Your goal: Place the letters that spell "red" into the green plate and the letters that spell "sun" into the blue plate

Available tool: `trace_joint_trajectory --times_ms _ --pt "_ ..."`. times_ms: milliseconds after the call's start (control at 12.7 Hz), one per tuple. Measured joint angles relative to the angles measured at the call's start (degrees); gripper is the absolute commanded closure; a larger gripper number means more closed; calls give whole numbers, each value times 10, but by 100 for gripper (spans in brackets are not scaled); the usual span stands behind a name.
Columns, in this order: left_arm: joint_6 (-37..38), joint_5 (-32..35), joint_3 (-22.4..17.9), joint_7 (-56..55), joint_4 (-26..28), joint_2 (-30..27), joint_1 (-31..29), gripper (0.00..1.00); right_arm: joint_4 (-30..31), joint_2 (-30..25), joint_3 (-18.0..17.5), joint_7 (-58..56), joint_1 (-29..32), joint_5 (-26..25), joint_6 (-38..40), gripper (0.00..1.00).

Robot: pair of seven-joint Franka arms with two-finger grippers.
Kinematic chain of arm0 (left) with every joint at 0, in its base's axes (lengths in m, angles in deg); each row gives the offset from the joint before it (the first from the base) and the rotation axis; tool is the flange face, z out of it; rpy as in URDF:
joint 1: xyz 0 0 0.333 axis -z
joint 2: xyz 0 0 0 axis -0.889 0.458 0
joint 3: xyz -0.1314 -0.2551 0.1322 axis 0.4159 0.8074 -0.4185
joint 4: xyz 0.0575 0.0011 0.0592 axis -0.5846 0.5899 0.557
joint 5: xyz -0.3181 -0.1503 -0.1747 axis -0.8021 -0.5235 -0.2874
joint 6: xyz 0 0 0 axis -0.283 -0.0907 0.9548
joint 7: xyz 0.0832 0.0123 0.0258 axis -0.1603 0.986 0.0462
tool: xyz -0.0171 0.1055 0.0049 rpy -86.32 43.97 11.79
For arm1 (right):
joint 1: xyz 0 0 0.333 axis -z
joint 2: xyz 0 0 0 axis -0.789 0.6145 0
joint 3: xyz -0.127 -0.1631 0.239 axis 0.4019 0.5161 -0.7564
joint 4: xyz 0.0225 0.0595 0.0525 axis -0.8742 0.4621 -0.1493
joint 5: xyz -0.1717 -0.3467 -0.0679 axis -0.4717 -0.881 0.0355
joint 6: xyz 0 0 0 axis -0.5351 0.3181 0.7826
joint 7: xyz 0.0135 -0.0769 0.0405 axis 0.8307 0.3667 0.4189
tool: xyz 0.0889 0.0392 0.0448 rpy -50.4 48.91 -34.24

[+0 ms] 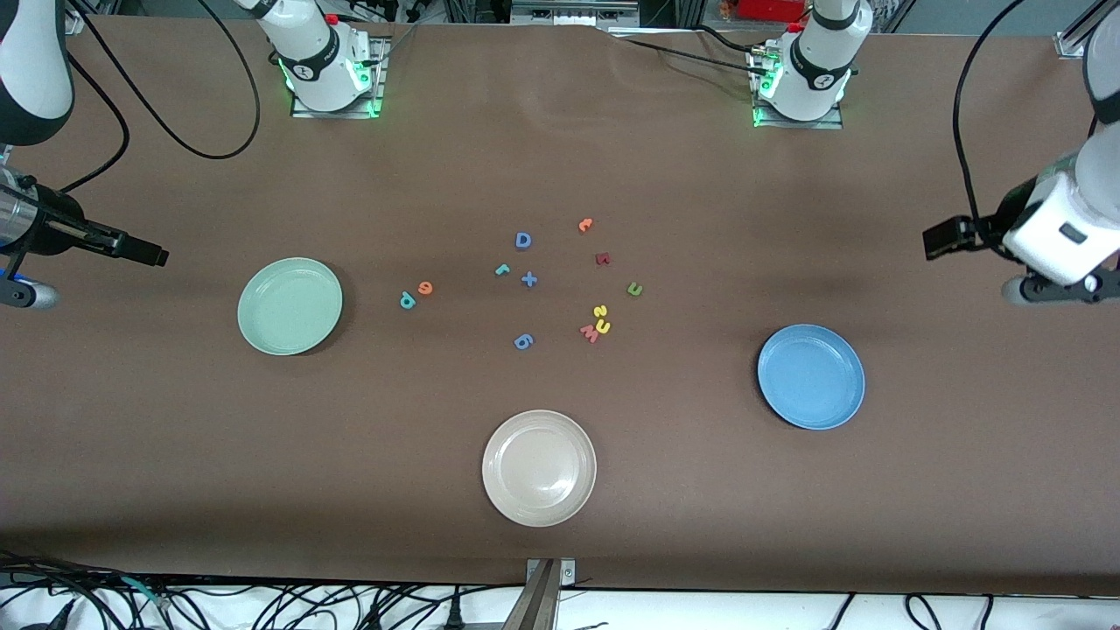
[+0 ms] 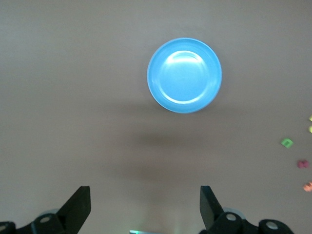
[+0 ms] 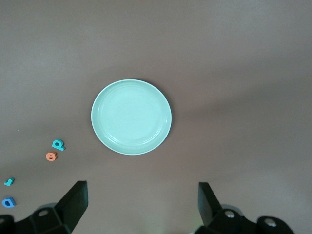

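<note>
while both arms hang high at the table's ends, nothing is sorted yet, so i'd say this is the very start. the left gripper (image 2: 144,209) moves over bare brown cloth near the left arm's end, its fingers spread wide and empty; the right gripper (image 3: 141,207) waits, also open and empty, at its own end.

the round pale mint-green plate (image 1: 290,306), smooth and glossy, sits at middle left of the front view, and the round mid-blue plate (image 1: 811,376) at lower right; both are bare. at centre lie the tiny foam letters: teal d (image 1: 407,300) close beside orange e (image 1: 425,287), teal r (image 1: 501,269), green arch (image 1: 635,289), yellow s (image 1: 600,311) and yellow arch (image 1: 603,327) just beside a pink-red w (image 1: 590,332).

next, i'd guess, comes a fine pinch on the d.
</note>
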Motion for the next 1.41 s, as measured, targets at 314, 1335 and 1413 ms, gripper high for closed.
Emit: trace_joint_trajectory --times_ms 314,1335,1413 --pt "-33 -28 0 1 21 -26 -1 1 0 0 0 0 0 0 0 0" --pt "-97 -51 -18 15 32 -26 -26 0 0 0 1 0 0 0 0 0" --pt "-97 -51 -20 15 32 -26 -29 0 0 0 1 0 0 0 0 0"
